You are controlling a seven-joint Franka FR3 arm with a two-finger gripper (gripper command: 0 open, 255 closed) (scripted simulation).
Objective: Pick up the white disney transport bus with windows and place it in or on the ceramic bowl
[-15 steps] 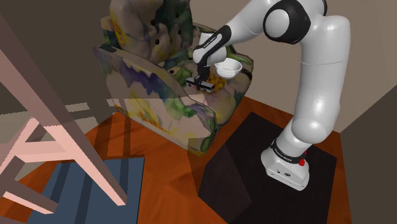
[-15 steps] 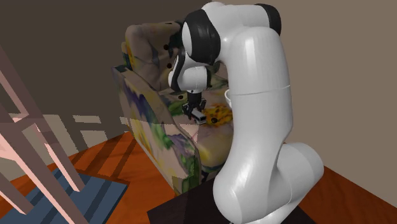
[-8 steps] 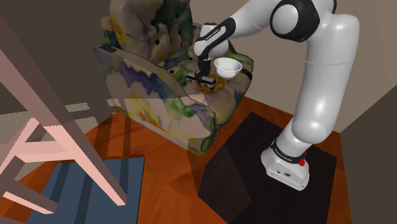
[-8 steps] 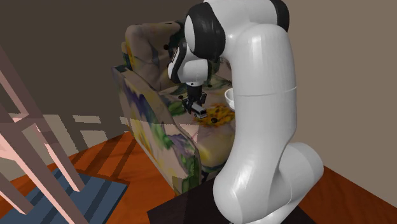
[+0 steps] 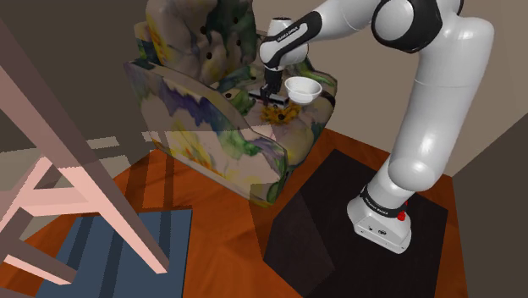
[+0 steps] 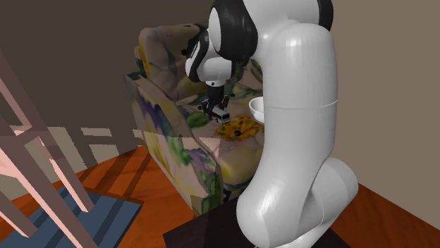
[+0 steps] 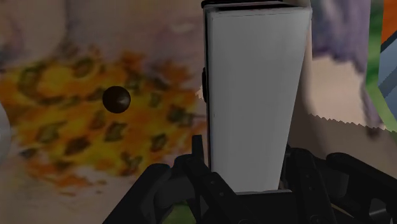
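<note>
- Flowery armchair [image 5: 211, 118] on a brown wood floor [image 5: 211, 245] is where the work goes on, and its seat holds the task's things.
- A small white bowl [image 5: 303, 88] sits on that seat.
- The black hand [image 5: 269, 95] is closed on the white toy bus [image 5: 263, 102], with one finger on each long side.
- The bus hangs just beside the bowl, toward the shoulder view's left.
- I think the bus is up off the cushion, but the gap under it is hard to see.
- So the grab looks done, and the step in hand is carrying the bus to the bowl.
- Next, the hand needs to go up higher than the bowl's rim and slide across until the bus is over the bowl.
- Then it should come down gently and let go.
- The bus looks long next to the bowl, so it may end up lying across the rim.
- The wrist view shows the grip best, with the plain white bus squeezed between the two fingers.
- Under the bus it also shows an orange flower patch [image 7: 70, 121] and a dark round button [image 7: 116, 98] on the cushion.
- The shoulder view shows the bus and the bowl side by side, so you can see which way to go.
- In the second exterior view the big white arm [image 6: 296, 106] hides most of the bowl.
</note>
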